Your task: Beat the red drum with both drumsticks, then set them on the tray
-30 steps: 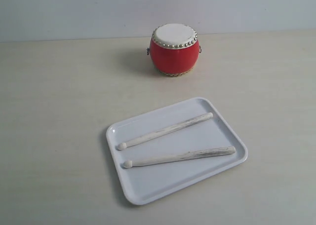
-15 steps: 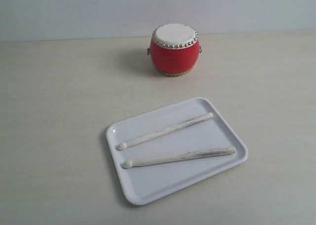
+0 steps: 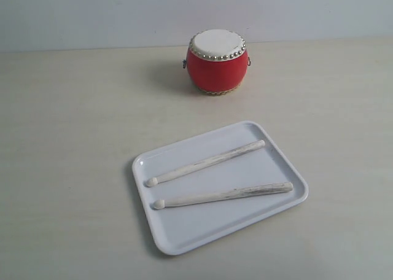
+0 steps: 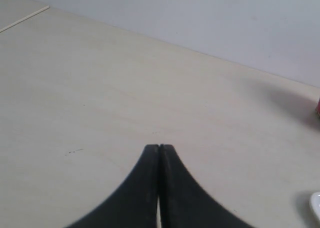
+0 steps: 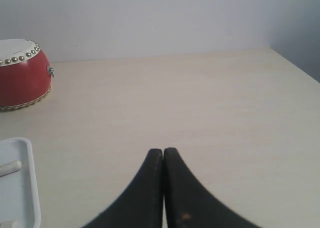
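The red drum (image 3: 217, 61) stands upright at the back of the table, its cream skin facing up; it also shows in the right wrist view (image 5: 20, 75). Both pale drumsticks lie side by side in the white tray (image 3: 184, 234): one nearer the drum (image 3: 206, 163), one nearer the front (image 3: 224, 196). A tray corner (image 5: 22, 188) with a stick end (image 5: 9, 167) shows beside my right gripper (image 5: 163, 150), which is shut and empty. My left gripper (image 4: 159, 147) is shut and empty over bare table. Neither arm appears in the exterior view.
The pale wooden tabletop (image 3: 67, 145) runs back to a plain grey-white wall (image 3: 92, 13). In the right wrist view the table's edge (image 5: 295, 63) shows. A sliver of the tray's rim (image 4: 316, 205) sits at the edge of the left wrist view.
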